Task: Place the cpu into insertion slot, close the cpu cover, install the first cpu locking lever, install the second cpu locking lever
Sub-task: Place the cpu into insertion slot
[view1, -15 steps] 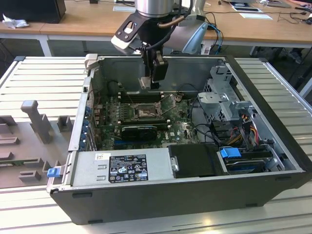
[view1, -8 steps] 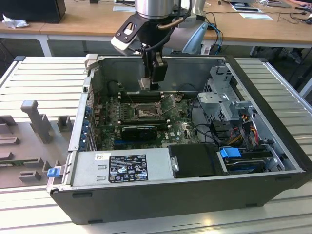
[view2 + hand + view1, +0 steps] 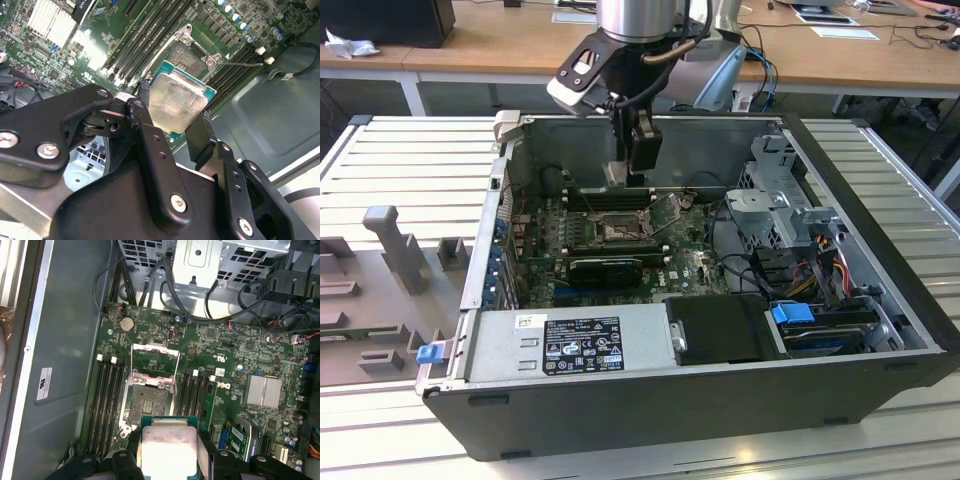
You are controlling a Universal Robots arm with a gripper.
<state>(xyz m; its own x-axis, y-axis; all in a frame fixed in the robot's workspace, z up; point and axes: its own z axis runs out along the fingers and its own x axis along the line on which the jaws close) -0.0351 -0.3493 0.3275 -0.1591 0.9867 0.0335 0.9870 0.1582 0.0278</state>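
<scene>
My gripper [image 3: 629, 160] hangs inside the open computer case, shut on the cpu [image 3: 615, 174]. In both wrist views the silver-topped cpu [image 3: 176, 101] [image 3: 167, 449] sits clamped by its edges between the black fingers [image 3: 144, 98]. It is held in the air above the motherboard, short of the open insertion slot [image 3: 148, 403] [image 3: 188, 53] [image 3: 617, 228]. The cpu cover [image 3: 154, 351] stands swung open at the slot's right side in the exterior view. Thin locking lever rods [image 3: 131, 364] stick up beside the slot, unlatched; one rod [image 3: 241, 63] reaches out sideways.
Memory slots [image 3: 109, 405] flank the socket on both sides. A metal drive cage [image 3: 775, 210] with cables fills the case's right in the exterior view. The power supply [image 3: 570, 345] lies along the near wall. A grey fixture [image 3: 395, 245] stands outside on the slatted table.
</scene>
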